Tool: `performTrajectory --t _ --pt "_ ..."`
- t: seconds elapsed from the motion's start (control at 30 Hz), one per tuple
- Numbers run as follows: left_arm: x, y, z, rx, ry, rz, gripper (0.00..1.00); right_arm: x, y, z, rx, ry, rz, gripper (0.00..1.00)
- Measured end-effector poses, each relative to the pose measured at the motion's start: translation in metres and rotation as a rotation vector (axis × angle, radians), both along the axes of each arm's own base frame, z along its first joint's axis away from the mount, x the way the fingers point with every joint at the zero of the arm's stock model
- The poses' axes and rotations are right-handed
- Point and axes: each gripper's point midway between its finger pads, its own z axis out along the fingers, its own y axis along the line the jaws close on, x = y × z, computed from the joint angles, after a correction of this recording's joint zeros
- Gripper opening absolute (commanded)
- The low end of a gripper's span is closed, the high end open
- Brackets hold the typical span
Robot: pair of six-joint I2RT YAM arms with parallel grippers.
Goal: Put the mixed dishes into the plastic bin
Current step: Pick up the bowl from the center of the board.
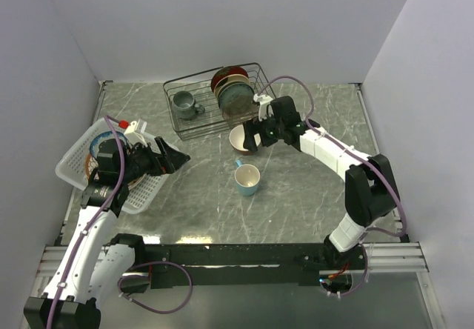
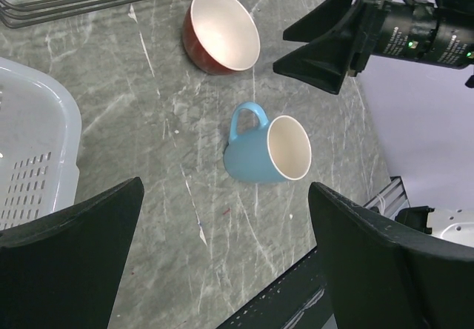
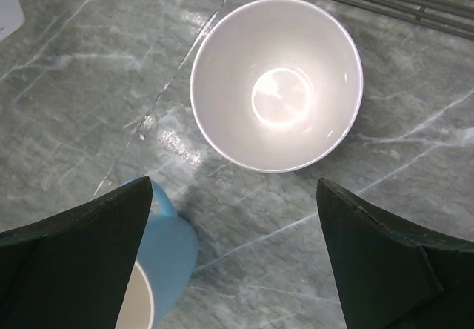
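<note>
Fingers (image 3: 74,262) of my right gripper (image 3: 235,188) stand spread wide with nothing between them. They hang just above the bowl (image 3: 275,84), which sits upright on the grey marbled worktop (image 3: 67,84). The bowl is cream inside and red outside. Just near of the bowl, and apart from it, the light blue mug (image 1: 247,179) rests on the worktop with its handle turned to the far side.

My left gripper (image 1: 176,158) is also wide open and empty. It points right toward the mug from well to its left, over the right edge of the plastic bin (image 1: 72,164). That white lattice bin lies at the left of the worktop, under my left arm. A dish with a blue-patterned rim and another with an orange-brown rim lie inside it, mostly hidden by the arm.

On the far side, just beyond the bowl, the black wire rack (image 1: 178,88) holds a grey mug (image 1: 185,105) and several upright plates (image 1: 233,92).
</note>
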Motion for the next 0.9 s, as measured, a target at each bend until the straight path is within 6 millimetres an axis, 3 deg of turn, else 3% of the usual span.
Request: performTrajectory --t 0.23,0.37,0.5,0.57,0.63,0.67,0.9 --pt "0.001 0.001 0.0 0.002 0.0 0.006 0.99 0.007 -0.001 -0.023 -0.013 0.072 -0.075 0.99" --pt "0.001 0.001 -0.001 0.004 0.003 0.008 0.99 0.023 -0.011 -0.033 -0.059 0.07 -0.183 0.94" --pt "0.003 0.002 -0.003 0.007 0.009 0.014 0.99 0.038 -0.015 -0.041 -0.078 0.067 -0.263 0.75" --pt "0.003 0.002 -0.004 0.008 0.011 0.015 0.99 0.045 -0.014 -0.047 -0.081 0.076 -0.285 0.72" --pt "0.004 0.003 -0.004 0.01 0.012 0.02 0.99 0.052 -0.012 -0.052 -0.085 0.084 -0.302 0.6" --pt "0.004 0.003 -0.004 0.012 0.011 0.02 0.99 0.055 -0.012 -0.055 -0.088 0.087 -0.308 0.49" --pt "0.004 0.003 -0.005 0.02 0.005 0.018 0.99 0.057 -0.016 -0.07 -0.111 0.109 -0.346 0.24"
